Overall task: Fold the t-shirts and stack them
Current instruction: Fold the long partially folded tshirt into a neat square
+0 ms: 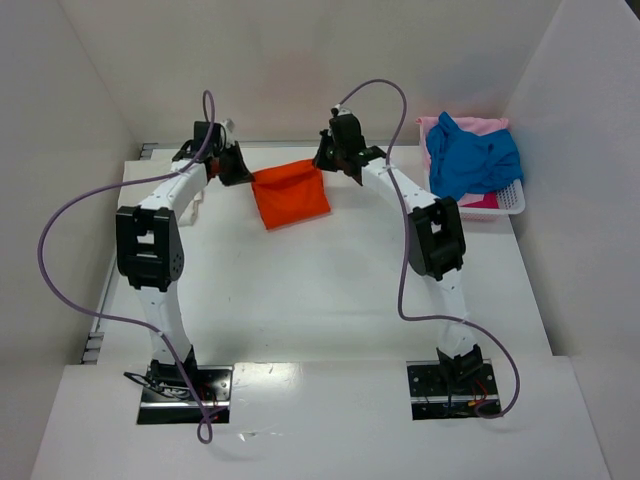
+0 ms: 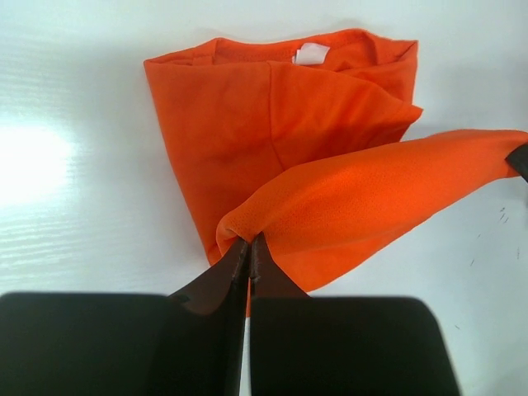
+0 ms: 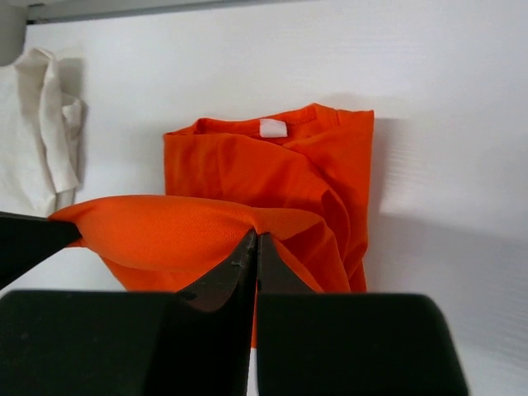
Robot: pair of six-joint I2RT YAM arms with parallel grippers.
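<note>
The orange t-shirt (image 1: 290, 195) lies partly folded at the far middle of the table, its collar label toward the far side. My left gripper (image 1: 247, 176) is shut on the shirt's far left corner and my right gripper (image 1: 322, 162) is shut on the far right corner. The edge between them is lifted and stretched taut. In the left wrist view the jaws (image 2: 249, 241) pinch a fold of orange t-shirt (image 2: 247, 124). In the right wrist view the jaws (image 3: 257, 238) pinch the orange t-shirt (image 3: 272, 173) the same way. A blue t-shirt (image 1: 475, 160) and a pink one (image 1: 480, 125) sit in the basket.
The white plastic basket (image 1: 505, 205) stands at the far right by the side wall. A cream-white t-shirt (image 3: 37, 124) lies crumpled at the far left, close to the back wall. White walls close in the table on three sides.
</note>
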